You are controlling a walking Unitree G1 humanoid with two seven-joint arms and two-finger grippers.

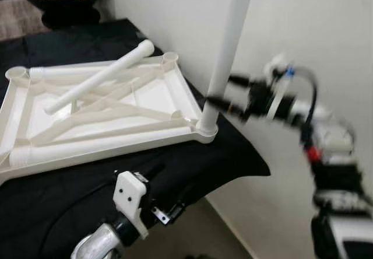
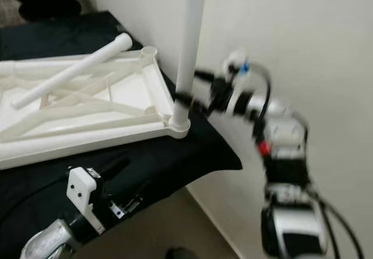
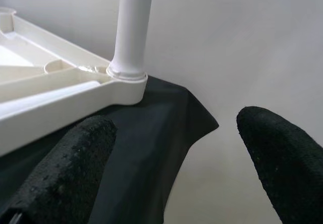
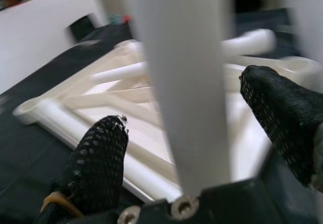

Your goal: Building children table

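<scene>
We see the upturned white tabletop (image 1: 99,104) lying flat on a black cloth (image 1: 52,195) over the bench, its ribbed underside up. A loose leg (image 1: 102,77) lies diagonally across the ribs, and another leg (image 1: 87,147) lies along the near edge. At the near right corner socket (image 1: 205,128) an upright leg (image 1: 228,43) stands seated, touching the socket rim.

Left pincer (image 3: 174,158) is low at the near cloth edge, fingers (image 3: 75,158) spread wide, holding nothing, aimed at the corner socket from below the tabletop edge. Its wrist bracket (image 1: 131,198) sits just beside the cloth's front edge.

Right pincer (image 1: 217,102) reaches in from the right at the lower shaft of the upright leg, above its foot. The right wrist view puts the leg between both fingers (image 4: 98,158) with gaps either side, so it's open around the leg, not clamped.

Edges: the corner socket sits near the cloth's right edge, which drops off close to the white wall (image 1: 315,25). Room is tight on the right between bench and wall; the floor (image 1: 198,235) is open below.

Head views show the tabletop; the left wrist view gives the socket seam up close.
</scene>
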